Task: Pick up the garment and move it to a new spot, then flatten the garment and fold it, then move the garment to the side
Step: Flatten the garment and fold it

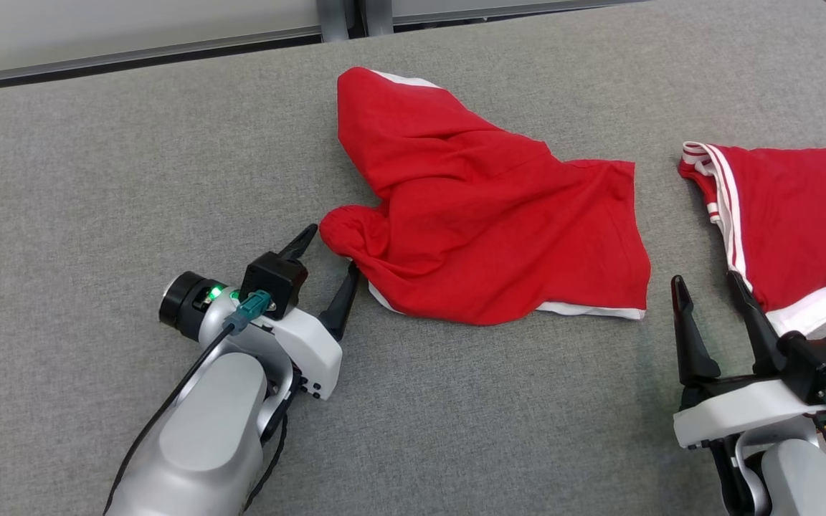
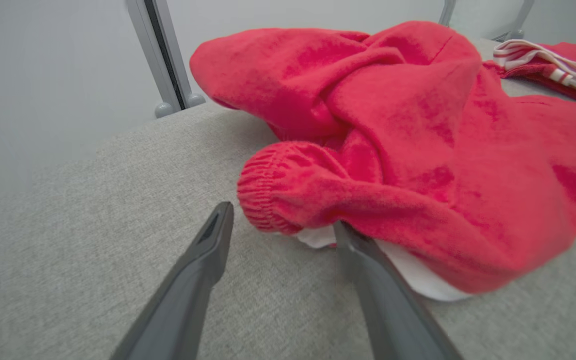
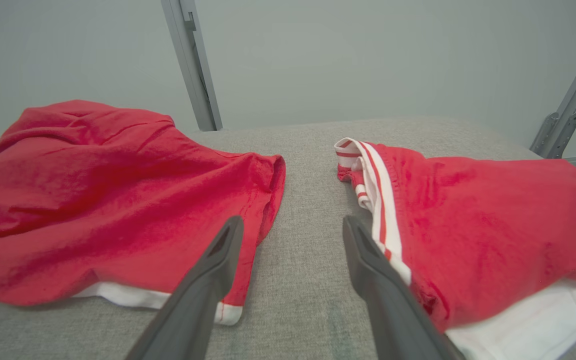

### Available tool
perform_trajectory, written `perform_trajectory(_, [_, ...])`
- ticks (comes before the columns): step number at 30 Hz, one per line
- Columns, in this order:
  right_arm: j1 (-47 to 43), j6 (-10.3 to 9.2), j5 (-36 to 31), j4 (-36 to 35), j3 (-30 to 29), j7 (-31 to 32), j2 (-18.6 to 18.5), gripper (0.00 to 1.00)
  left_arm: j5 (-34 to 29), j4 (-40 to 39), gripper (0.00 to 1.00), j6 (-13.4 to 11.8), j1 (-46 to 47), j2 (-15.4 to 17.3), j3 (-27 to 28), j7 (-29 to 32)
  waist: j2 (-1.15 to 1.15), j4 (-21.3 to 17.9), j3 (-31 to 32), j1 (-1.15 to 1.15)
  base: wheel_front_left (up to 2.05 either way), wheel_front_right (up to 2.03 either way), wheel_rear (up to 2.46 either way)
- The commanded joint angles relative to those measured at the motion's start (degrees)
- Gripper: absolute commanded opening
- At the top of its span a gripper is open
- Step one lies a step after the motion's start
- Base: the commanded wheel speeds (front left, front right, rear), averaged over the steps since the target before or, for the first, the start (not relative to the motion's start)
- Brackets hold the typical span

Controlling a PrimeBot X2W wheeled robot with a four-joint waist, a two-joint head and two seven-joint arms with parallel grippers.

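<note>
Table (image 1: 97, 179): grey woven cover. We log two red pieces lying on it, set apart, with a bare strip between them.

Garment (image 1: 485, 215): red with white trim, crumpled and unfolded, at mid-table. One peak points toward the far edge. The white-edged near hem runs off to our right. A bunched elastic end sticks out at the near-left corner.

Left gripper (image 1: 332, 248): low over the table at that bunched end, fingers spread wide, nothing clamped. In the left wrist view we see the bunch between the two fingers. One fingertip meets the white trim tucked under the red cloth. The other fingertip stands just clear of the cloth, over bare table.

Right gripper (image 1: 706, 279): at the near right of the table, fingers apart, holding nothing, pointing away from us along the bare strip. In the right wrist view one finger crosses in front of the garment's hem corner and the other runs beside the striped band of the other garment. We cannot tell whether either touches cloth.

Other garment (image 1: 793, 222): red, with a white-and-red striped band on its left edge and white trim on the near edge. It lies fairly flat at the table's right and runs out of the head view.
</note>
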State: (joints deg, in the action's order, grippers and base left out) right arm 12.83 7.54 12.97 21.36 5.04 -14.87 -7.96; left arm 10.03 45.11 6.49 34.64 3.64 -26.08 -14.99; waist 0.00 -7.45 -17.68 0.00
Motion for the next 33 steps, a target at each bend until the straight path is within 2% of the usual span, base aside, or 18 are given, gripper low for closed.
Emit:
perform_trajectory(1, [0.5,-0.1,-0.2,0.1,0.1,-0.4,0.0,1.0,0.1,-0.8,1.0,0.2,0.7,0.6,0.1,-0.2,0.0,-0.2,-0.1,0.0,0.0,0.0,0.0])
perform_trajectory(5, [0.7,-0.11,-0.3,0.6,0.2,-0.4,0.1,1.0,0.5,-2.1,1.0,0.6,0.0,1.1,-0.4,-0.2,0.0,-0.4,0.1,0.0,0.0,0.0,0.0])
perform_trajectory(6, [0.7,-0.11,-0.4,0.8,0.2,-0.4,0.1,1.0,0.7,-2.1,0.52,0.7,-0.2,1.2,-0.7,-0.2,0.0,-0.4,0.2,0.0,0.0,0.0,0.0])
perform_trajectory(7, [0.6,-0.11,-0.4,0.9,0.2,-0.4,0.1,1.0,0.8,-2.3,0.2,0.8,-0.4,1.3,-1.2,-0.2,0.0,-0.4,0.3,0.0,0.0,0.0,0.0])
perform_trajectory(8, [0.5,-0.11,-0.4,1.1,0.4,-0.4,0.1,1.0,1.1,-2.5,0.0,1.0,-0.5,1.4,-1.5,-0.2,0.0,-0.3,0.4,0.0,0.0,0.0,0.0])
perform_trajectory(12, [0.0,-0.11,-0.4,2.1,1.0,-0.4,-0.1,1.0,1.6,-3.7,0.0,0.9,-1.1,1.6,-2.5,-0.2,0.0,0.3,0.8,0.0,0.0,0.0,0.0])
perform_trajectory(20, [-0.7,-0.11,-0.4,3.8,3.3,-0.1,0.0,1.0,1.4,-6.4,0.0,0.7,-3.1,2.4,-1.2,-0.2,0.0,2.2,2.0,0.0,0.0,0.0,0.0])
perform_trajectory(33, [-1.9,-0.11,2.1,5.5,9.8,3.8,-2.1,1.0,0.0,-5.6,0.0,-2.8,-4.4,2.4,0.6,-0.3,0.0,4.5,3.1,0.0,0.0,0.0,0.0])
